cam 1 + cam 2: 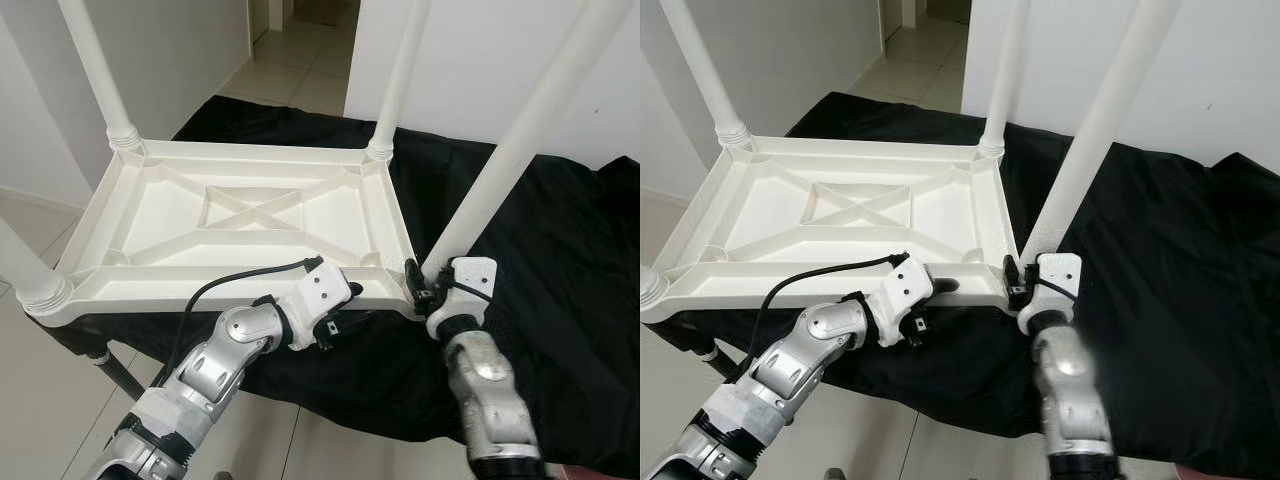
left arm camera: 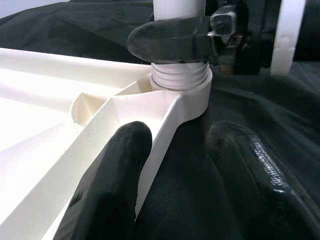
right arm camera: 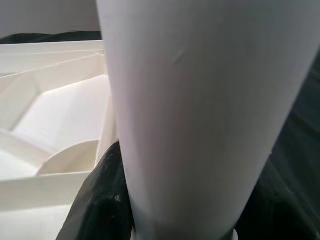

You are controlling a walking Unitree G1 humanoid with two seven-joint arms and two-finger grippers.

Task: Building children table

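The white plastic table [image 1: 240, 152] lies upside down on a black cloth [image 1: 560, 280], its ribbed underside facing up and its legs standing upright. My right gripper [image 1: 420, 285] is shut on the near-right leg [image 1: 500, 170] just above its threaded collar [image 2: 180, 80]; one of its fingers [image 2: 165, 40] wraps across the leg, which rises close between the fingers in the right wrist view [image 3: 200, 100]. My left gripper [image 1: 345, 300] is open at the near rim beside that corner, one finger inside the rim wall and one outside over the cloth.
Three more legs stand at the far left [image 1: 95, 70], far right [image 1: 400, 80] and near left [image 1: 20, 265] corners. The cloth-covered surface ends just in front of me, with tiled floor [image 1: 40, 400] below. A doorway [image 1: 300, 60] opens beyond.
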